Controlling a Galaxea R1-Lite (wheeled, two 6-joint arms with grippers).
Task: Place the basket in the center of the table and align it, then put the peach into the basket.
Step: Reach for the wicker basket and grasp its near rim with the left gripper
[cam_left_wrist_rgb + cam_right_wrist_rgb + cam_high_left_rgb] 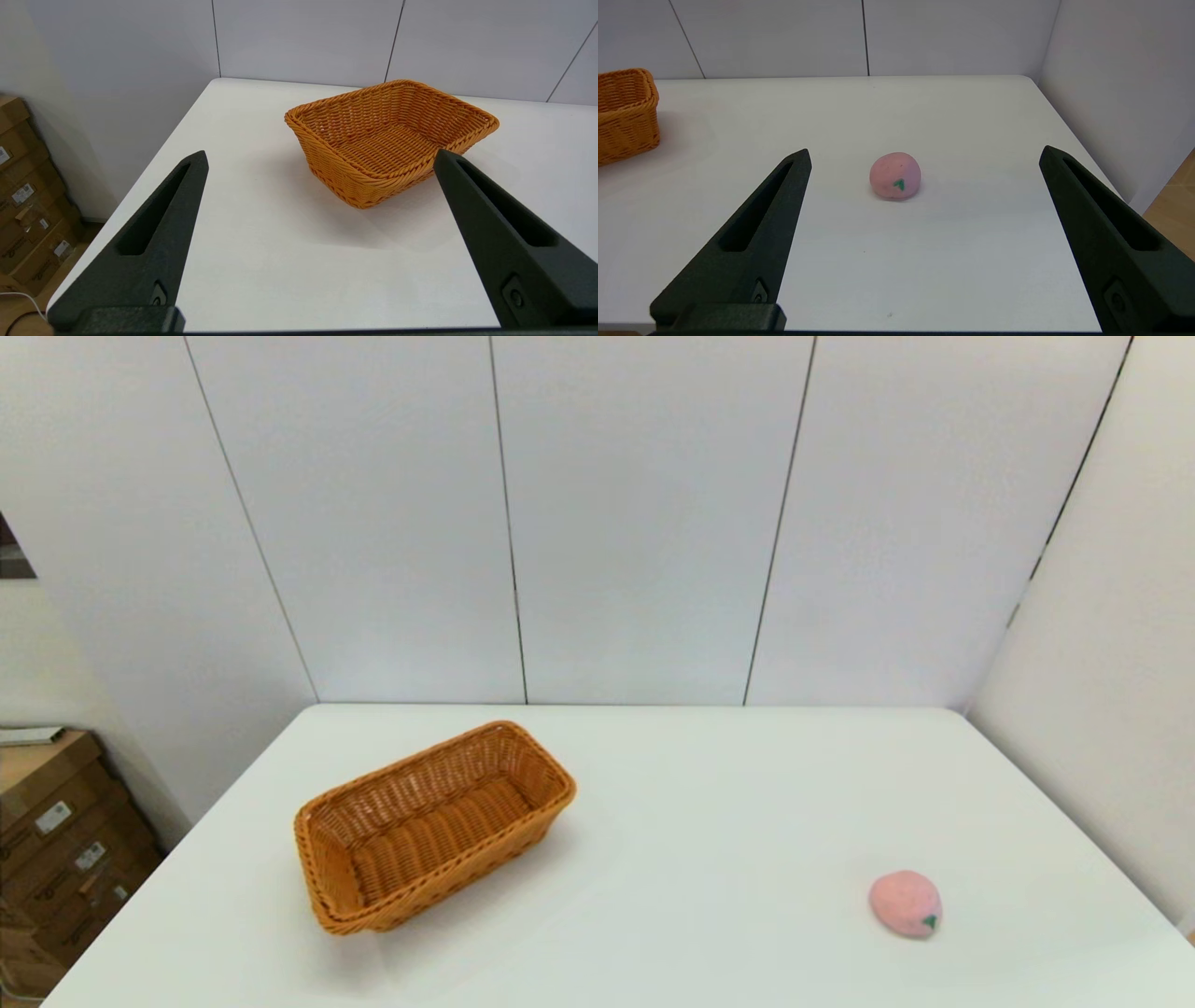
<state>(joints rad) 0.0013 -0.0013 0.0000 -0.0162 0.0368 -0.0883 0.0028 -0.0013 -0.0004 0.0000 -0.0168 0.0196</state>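
The basket point(434, 826) sits on the left half of the bench point(709, 821), turned at an angle to the bench edges, so it is not centred and not aligned yet. It is empty. By the look of it, it is woven wicker: I judge it light and fairly stiff, with a rough weave that should not slip. The flared walls are too wide to take across, so the best hold is prob. one fingertip inside and one outside the braided rim, near the middle of a long side or at the near short end. As it is light, a push on one corner may spin it instead of sliding it straight.

The left gripper point(320, 158) hovers over the bench edge, short of the basket, fingers released and wide apart, touching nothing.

Further right, well apart from the basket, the peach point(905, 903) lies on the bench, green leaf mark twd. the robot. It looks small, light and maybe soft; being rounded, it may roll if touched on one side only, so grasp across its middle, w/ moderate force.

The right gripper point(924, 154) hovers before the peach, fingers released too, holding nothing.
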